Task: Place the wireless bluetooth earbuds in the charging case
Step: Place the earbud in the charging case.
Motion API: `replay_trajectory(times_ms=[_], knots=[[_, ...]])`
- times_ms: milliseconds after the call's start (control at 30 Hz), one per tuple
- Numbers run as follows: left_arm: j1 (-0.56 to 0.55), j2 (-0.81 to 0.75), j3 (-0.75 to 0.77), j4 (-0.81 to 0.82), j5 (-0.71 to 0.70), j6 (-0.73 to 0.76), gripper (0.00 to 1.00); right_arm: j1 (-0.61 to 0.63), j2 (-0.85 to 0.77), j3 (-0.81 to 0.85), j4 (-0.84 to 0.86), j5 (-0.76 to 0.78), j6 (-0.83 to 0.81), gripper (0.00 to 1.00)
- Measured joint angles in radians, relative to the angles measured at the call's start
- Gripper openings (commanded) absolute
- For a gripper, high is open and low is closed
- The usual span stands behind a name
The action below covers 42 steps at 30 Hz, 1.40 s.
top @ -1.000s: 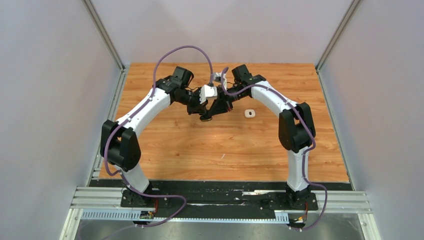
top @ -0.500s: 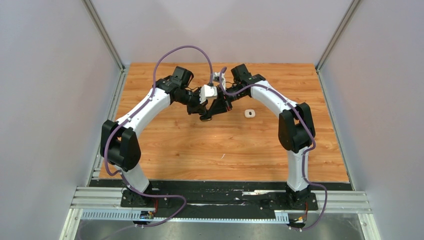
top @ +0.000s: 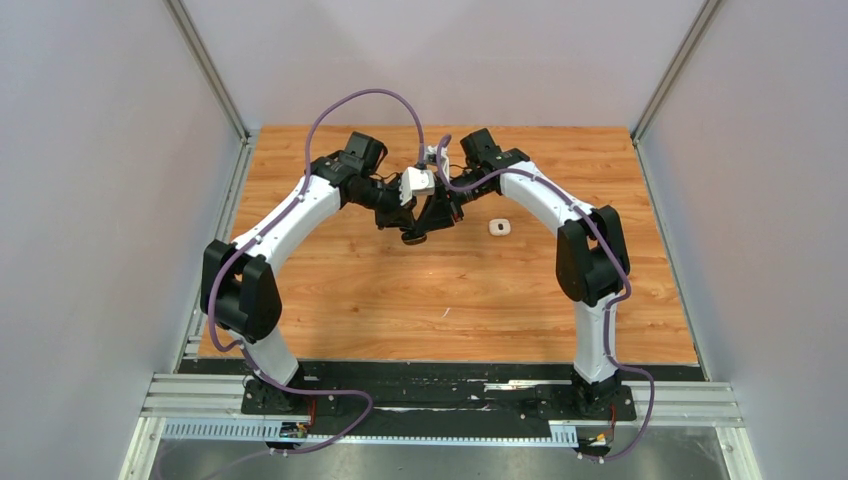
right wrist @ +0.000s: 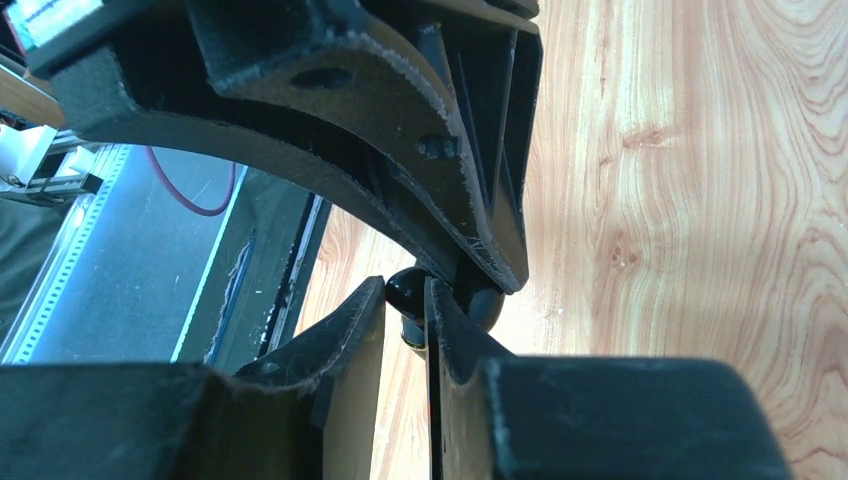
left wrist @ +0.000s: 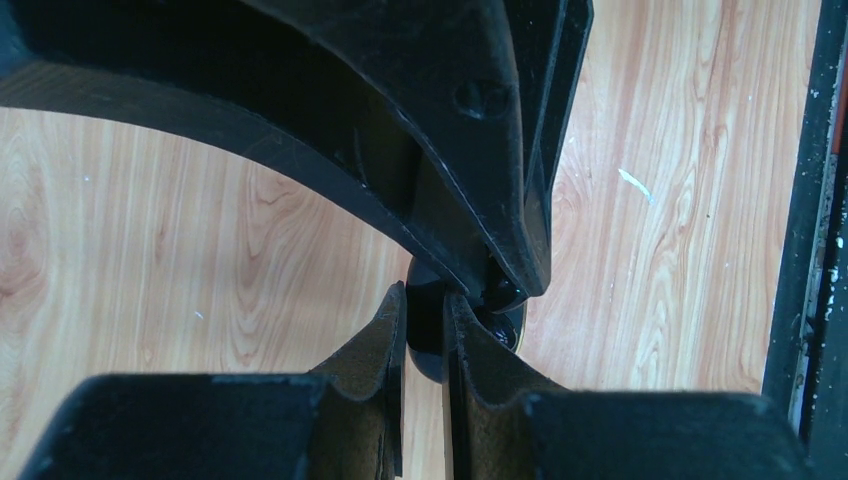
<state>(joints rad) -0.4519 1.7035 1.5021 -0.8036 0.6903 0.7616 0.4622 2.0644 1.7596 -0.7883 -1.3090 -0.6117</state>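
1. The two arms reach inward and meet over the middle of the wooden tabletop (top: 400, 300), towards its far half. Their wrists are tilted down at each other.
2. The left gripper (left wrist: 424, 296) has its fingers (left wrist: 372, 352) clenched on a black charging case (left wrist: 428, 345). Only a narrow slot is left between them, filled by the glossy dark shell.
3. From above, the case shows as a dark rounded shape hanging just under the crossed grippers, lifted off the wood.
4. The right gripper (right wrist: 404, 286) is also drawn nearly together. Its fingers (right wrist: 345, 330) pinch a small black earbud (right wrist: 404, 293), of which a rounded knob pokes up between the tips. Most of it is hidden, so its exact form is hard to make out.
5. In each wrist view the other arm's fingertips come down from above and end right against the held piece. Earbud and case are pressed close together, but whether the earbud is in a socket cannot be told.
6. A white case (top: 500, 227) lies flat on the tabletop to the right of the grippers, apart from them and untouched.
7. Purple cables (top: 365, 98) arch over both arms.
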Motion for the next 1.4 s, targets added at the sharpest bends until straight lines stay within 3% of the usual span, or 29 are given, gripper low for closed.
replay_trajectory(times_ms=[233, 367, 433, 500, 900, 1200, 1300, 1333, 1367, 1400], knots=[[0.0, 0.0, 0.012, 0.0, 0.005, -0.012, 0.0, 0.002, 0.0, 0.014, -0.008, 0.011, 0.0, 0.23], [0.001, 0.0, 0.012, 0.001, 0.005, -0.014, 0.0, 0.002, 0.0, 0.021, -0.018, 0.023, 0.001, 0.29], [0.001, 0.0, 0.012, 0.003, 0.004, -0.015, 0.0, 0.002, 0.0, 0.029, -0.024, 0.023, 0.005, 0.39], [0.001, 0.0, 0.012, 0.008, -0.001, -0.015, 0.0, 0.0, 0.0, 0.043, -0.034, 0.017, 0.017, 0.42], [-0.005, 0.0, 0.012, 0.008, 0.015, -0.026, 0.0, -0.053, -0.003, 0.079, -0.017, -0.011, 0.067, 0.41], [-0.005, 0.0, 0.012, 0.022, -0.012, -0.077, 0.0, -0.055, -0.097, -0.06, 0.056, 0.046, 0.087, 0.43], [-0.005, 0.0, 0.012, 0.036, -0.034, -0.11, 0.0, -0.055, -0.102, -0.099, 0.083, 0.065, 0.111, 0.53], [-0.005, 0.0, 0.012, 0.041, -0.042, -0.124, 0.0, -0.053, -0.102, -0.11, 0.098, 0.075, 0.127, 0.66], [-0.005, 0.0, 0.012, 0.045, -0.053, -0.139, 0.0, -0.052, -0.102, -0.117, 0.108, 0.086, 0.15, 0.96], [-0.005, 0.0, 0.013, 0.049, -0.067, -0.157, 0.0, -0.051, -0.102, -0.121, 0.121, 0.098, 0.174, 0.99]])
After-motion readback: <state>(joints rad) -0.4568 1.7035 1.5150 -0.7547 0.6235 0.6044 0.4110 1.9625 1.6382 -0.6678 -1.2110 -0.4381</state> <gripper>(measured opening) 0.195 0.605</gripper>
